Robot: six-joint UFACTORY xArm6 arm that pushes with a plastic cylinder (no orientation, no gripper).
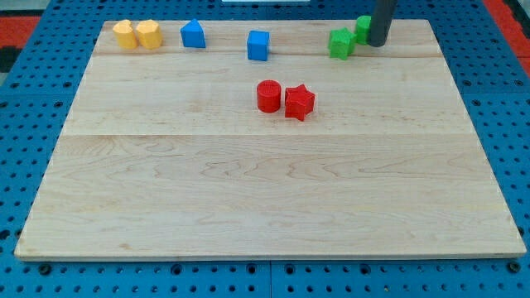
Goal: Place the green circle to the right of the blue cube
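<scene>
The green circle (363, 27) sits near the board's top edge at the view's upper right, partly hidden by my dark rod. My tip (378, 44) is at the circle's right side, touching or nearly touching it. A green star (340, 43) lies just left of and below the circle, against it. The blue cube (258, 45) stands well to the left of both, near the top centre.
A second blue block (193, 34) and two yellow blocks (125, 33) (148, 34) line the top left. A red circle (268, 96) and a red star (300, 103) touch each other below the blue cube. The wooden board (248, 199) lies on a blue pegboard.
</scene>
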